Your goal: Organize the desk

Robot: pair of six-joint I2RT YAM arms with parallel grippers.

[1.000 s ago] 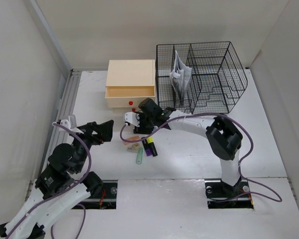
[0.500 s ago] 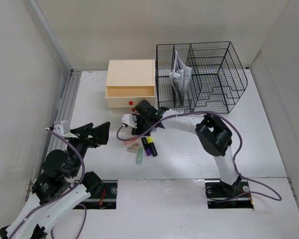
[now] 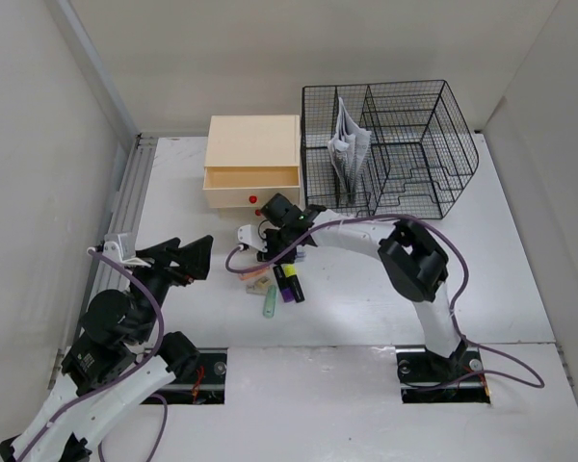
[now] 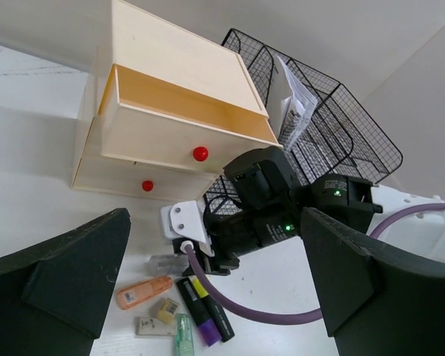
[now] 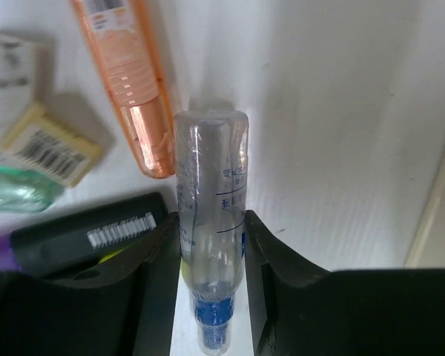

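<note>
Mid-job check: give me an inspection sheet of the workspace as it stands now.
Surface: white matte desk, no spills seen.
Job's things: cream drawer box, top drawer open; black wire mesh rack holding folded papers.
Clutter: orange tube, black highlighter, green tube, small yellow barcoded block, loose before the drawers.
Grippers: right gripper shut on clear blue-capped bottle; left gripper open, holding nothing.
Cables: purple cable loops from right wrist over the clutter.
Surroundings: white walls, metal rail on the left.

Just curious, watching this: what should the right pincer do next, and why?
Probably open and grip again. The right pincer straddles the clear blue-capped tube, lying on the desk beside an orange tube, and the upper drawer stands open.
</note>
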